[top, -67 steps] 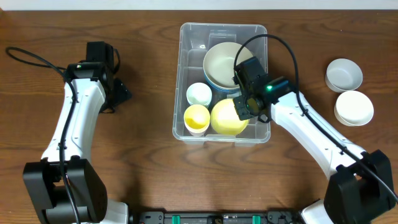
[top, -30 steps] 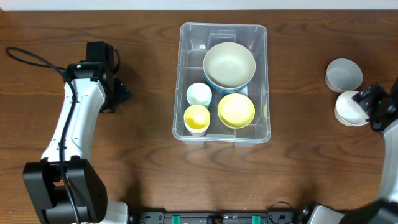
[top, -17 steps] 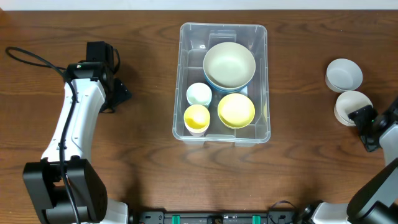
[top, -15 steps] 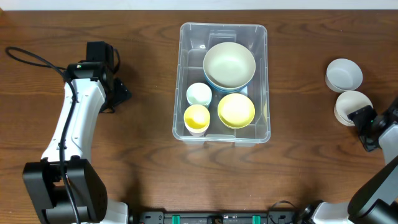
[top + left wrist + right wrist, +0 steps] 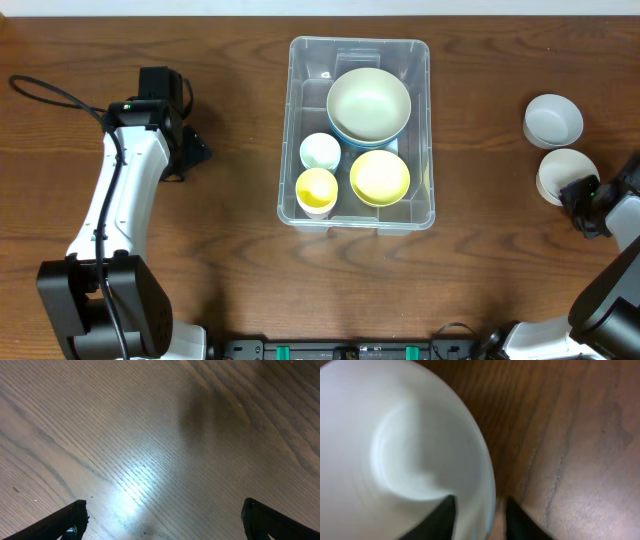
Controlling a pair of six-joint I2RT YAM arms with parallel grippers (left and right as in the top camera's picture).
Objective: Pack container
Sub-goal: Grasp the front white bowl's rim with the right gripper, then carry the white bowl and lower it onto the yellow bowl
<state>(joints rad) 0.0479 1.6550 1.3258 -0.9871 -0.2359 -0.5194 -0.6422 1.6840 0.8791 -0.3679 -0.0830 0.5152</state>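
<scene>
The clear plastic container point(image 5: 292, 120) stands mid-table. It holds a large pale green bowl point(image 5: 368, 103), a yellow bowl point(image 5: 379, 177), a yellow cup point(image 5: 315, 190) and a pale cup point(image 5: 320, 151). My right gripper point(image 5: 580, 192) is at the near edge of a white bowl point(image 5: 558, 172) on the table at the right. In the right wrist view the gripper point(image 5: 482, 517) straddles the rim of this bowl point(image 5: 405, 460), one finger inside and one outside, still closing on it. My left gripper point(image 5: 195, 150) is open and empty over bare wood point(image 5: 165, 520).
A second white bowl point(image 5: 552, 119) sits just behind the near one, near the right table edge. The left arm rests left of the container. A black cable point(image 5: 50, 92) loops at the far left.
My right arm left the yellow bowl in the container, swung out to the right and came down on the near white bowl's rim. The left arm has not moved.
</scene>
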